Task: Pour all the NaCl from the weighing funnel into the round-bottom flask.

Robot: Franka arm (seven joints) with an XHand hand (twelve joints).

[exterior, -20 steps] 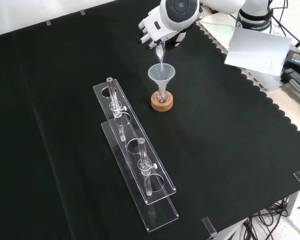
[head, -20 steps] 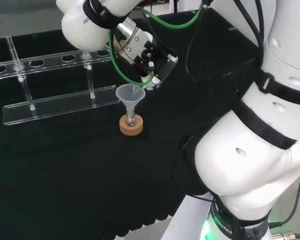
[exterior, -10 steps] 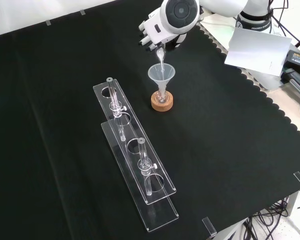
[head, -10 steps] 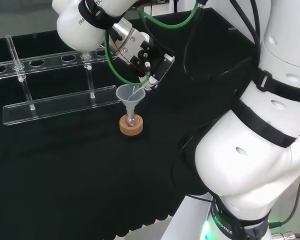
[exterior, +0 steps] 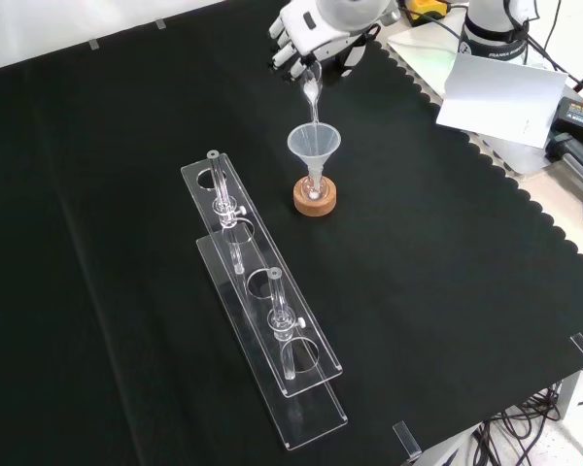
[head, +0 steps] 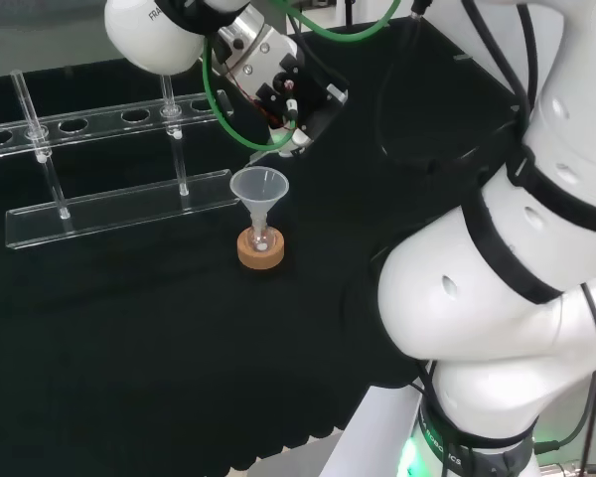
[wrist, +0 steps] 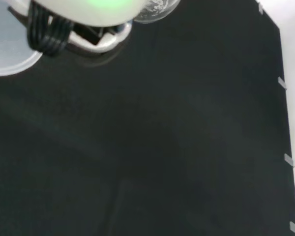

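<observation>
A small round-bottom flask point(head: 261, 238) point(exterior: 314, 190) sits upright in a cork ring point(head: 260, 250) point(exterior: 314, 200) with a clear plastic funnel point(head: 259, 186) point(exterior: 314, 144) in its neck. The hand point(head: 290, 94) point(exterior: 311, 39) hovers above and just beyond the funnel in the front view, fingers curled round a clear glass weighing funnel point(exterior: 312, 92) point(head: 266, 153). The weighing funnel is tilted spout-down, its tip a little above the plastic funnel's mouth and not touching it. Whether any salt is left in it cannot be made out. In the wrist view, a blurred white part of the hand point(wrist: 88, 12) sits beside a bit of clear glass point(wrist: 157, 7).
A long two-tiered clear acrylic rack point(exterior: 262, 291) point(head: 119, 204) with upright glass tubes point(exterior: 217, 184) stands left of the flask in the front view. The cloth's scalloped edge point(exterior: 525, 209) and a white sheet of paper point(exterior: 500, 92) lie to the right there.
The hand has risen, lifting the weighing funnel's tip out of the plastic funnel's mouth. Flask, cork ring and rack have not moved.
</observation>
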